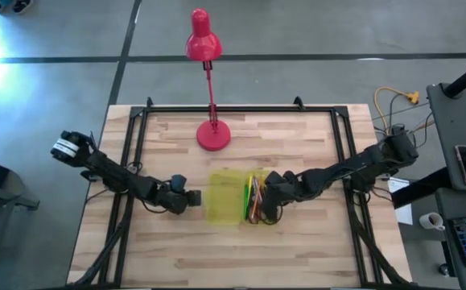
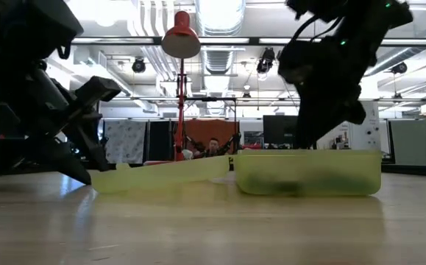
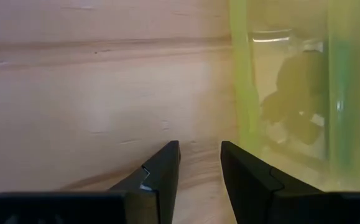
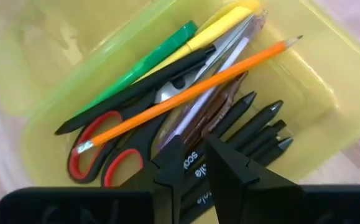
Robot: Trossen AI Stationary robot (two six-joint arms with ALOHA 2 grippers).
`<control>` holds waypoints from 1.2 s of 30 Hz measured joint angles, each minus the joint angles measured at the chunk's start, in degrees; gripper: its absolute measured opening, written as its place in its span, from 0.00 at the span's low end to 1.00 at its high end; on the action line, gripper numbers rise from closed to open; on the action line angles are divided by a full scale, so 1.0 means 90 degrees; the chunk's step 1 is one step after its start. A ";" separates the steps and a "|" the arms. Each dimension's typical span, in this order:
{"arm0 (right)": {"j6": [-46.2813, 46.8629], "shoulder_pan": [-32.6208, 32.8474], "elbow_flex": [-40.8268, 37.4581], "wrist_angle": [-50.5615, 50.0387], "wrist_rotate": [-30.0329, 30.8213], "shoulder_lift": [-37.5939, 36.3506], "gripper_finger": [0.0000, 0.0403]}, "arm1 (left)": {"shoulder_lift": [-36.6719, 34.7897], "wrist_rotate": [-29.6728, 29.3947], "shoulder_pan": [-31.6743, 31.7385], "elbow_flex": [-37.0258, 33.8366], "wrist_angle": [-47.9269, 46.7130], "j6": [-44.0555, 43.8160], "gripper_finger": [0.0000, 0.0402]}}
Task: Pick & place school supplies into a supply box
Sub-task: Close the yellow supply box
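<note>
The supply box [image 1: 226, 197] lies open on the table, its flat lid [image 2: 161, 171] toward the left and its tray [image 2: 308, 173] toward the right. In the tray [image 4: 55, 93] lie a green pen [image 4: 148, 59], a yellow pen [image 4: 220, 25], an orange pencil [image 4: 198, 81], red-handled scissors [image 4: 99, 146] and several black pens [image 4: 254, 127]. My right gripper [image 4: 192, 149] hangs over the tray [image 1: 257, 197], narrowly open, with a black pen [image 4: 190, 160] showing in the gap. My left gripper [image 3: 200, 155] sits low on the table by the lid's left edge [image 1: 208, 197], narrowly open and empty. My right gripper points down into the tray from the right, its fingers [image 4: 170, 163] toward the black pens. Whether they touch the pen that shows in the gap I cannot tell.
A red desk lamp [image 1: 212, 133] stands on the far middle of the table, just beyond the box, and its shade [image 2: 181, 37] rises high. Black frame rails [image 1: 140, 137] run along the table's left, right and far sides. Bare wood [image 1: 241, 250] lies near the front edge.
</note>
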 joint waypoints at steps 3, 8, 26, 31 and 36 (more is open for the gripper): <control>-0.0002 -0.0114 0.0169 0.0004 -0.0216 0.0406 0.15 | 0.0189 0.0040 0.0113 0.0191 -0.0105 0.0289 0.27; -0.0129 -0.0205 0.0509 -0.0011 -0.0511 0.1003 0.15 | 0.0707 0.0099 0.0380 0.0629 -0.0146 0.0640 0.27; -0.0245 -0.0198 0.0857 -0.0308 -0.0938 0.1515 0.15 | 0.0146 -0.0215 0.0507 0.1243 -0.0161 0.1321 0.27; -0.0388 -0.0200 0.0847 -0.0338 -0.0887 0.1444 0.15 | -0.0510 -0.0765 0.0486 0.1413 -0.0025 0.1709 0.27; -0.0437 -0.0200 0.0842 -0.0333 -0.0863 0.1442 0.15 | -0.0722 -0.0916 0.0679 0.1754 0.0044 0.2513 0.27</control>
